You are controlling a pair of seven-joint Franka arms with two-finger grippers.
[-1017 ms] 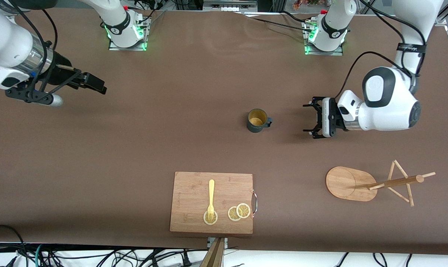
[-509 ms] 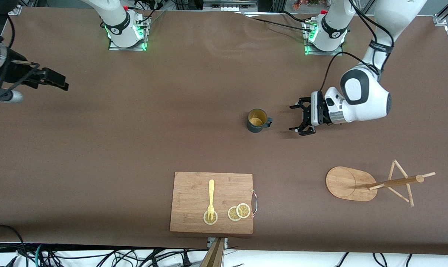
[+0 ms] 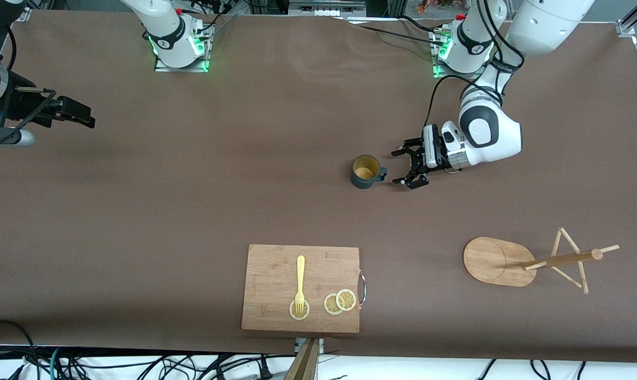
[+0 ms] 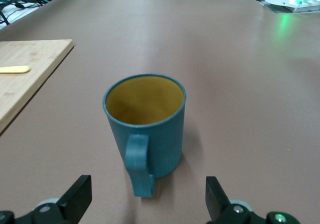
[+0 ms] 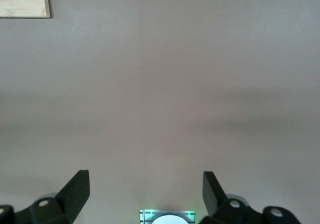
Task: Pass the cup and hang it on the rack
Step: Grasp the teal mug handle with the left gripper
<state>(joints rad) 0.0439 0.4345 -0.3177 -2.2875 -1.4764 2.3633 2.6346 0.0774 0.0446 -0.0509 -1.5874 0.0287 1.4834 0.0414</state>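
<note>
The dark teal cup (image 3: 367,171) with a mustard-yellow inside stands upright mid-table, its handle toward the left arm's end. My left gripper (image 3: 401,168) is open and empty just beside the handle, low over the table. In the left wrist view the cup (image 4: 147,129) stands just ahead of the open left gripper (image 4: 147,199), handle (image 4: 138,164) facing it, not touched. The bamboo rack (image 3: 497,261) stands nearer the front camera, toward the left arm's end. My right gripper (image 3: 81,117) is open and empty, waiting at the right arm's end; the right wrist view shows it (image 5: 145,189) over bare table.
A bamboo cutting board (image 3: 276,264) lies near the front edge with a yellow fork (image 3: 300,279) and lemon slices (image 3: 340,301); its corner shows in the right wrist view (image 5: 24,0). The arm bases (image 3: 180,47) stand along the farther edge.
My left gripper has moved along the table toward the cup and is now close to its handle. My right arm drew back toward its end, then stayed still.
</note>
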